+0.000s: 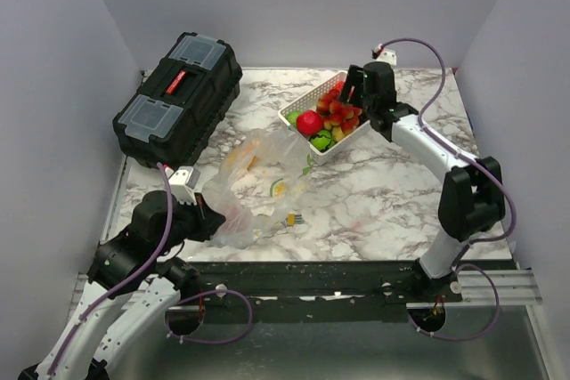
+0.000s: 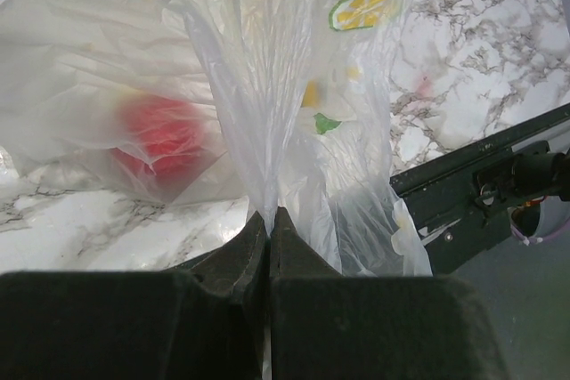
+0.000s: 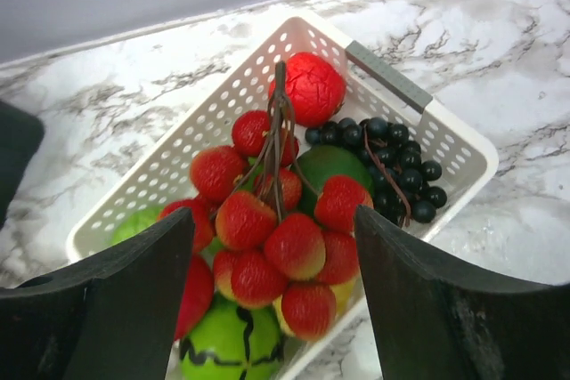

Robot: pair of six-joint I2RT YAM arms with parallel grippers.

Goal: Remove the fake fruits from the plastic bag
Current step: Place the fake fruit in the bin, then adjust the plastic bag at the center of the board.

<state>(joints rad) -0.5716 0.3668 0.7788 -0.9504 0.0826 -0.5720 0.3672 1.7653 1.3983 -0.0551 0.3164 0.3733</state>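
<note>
Task judged partly complete: many fake fruits (image 3: 245,220) sit in the white basket (image 3: 419,109) below the wide right claw (image 1: 349,93), while the left claw (image 2: 269,215) pinches the plastic bag (image 2: 249,86) on the bench (image 1: 374,193), with a red fruit (image 2: 160,135) and a citrus slice (image 2: 361,6) printed on the plastic.

overhead sees all; wrists close: left bag (image 2: 249,86), right basket (image 3: 200,126).

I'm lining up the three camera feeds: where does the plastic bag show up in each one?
Top external: the plastic bag lies left of centre on the table, just ahead of the left arm.
Left wrist: it fills the upper frame, a fold pinched in the shut left gripper.
Right wrist: not in it; the open right gripper hangs over the white basket.
Shared landmark: the marble table, seen in all three.
</note>
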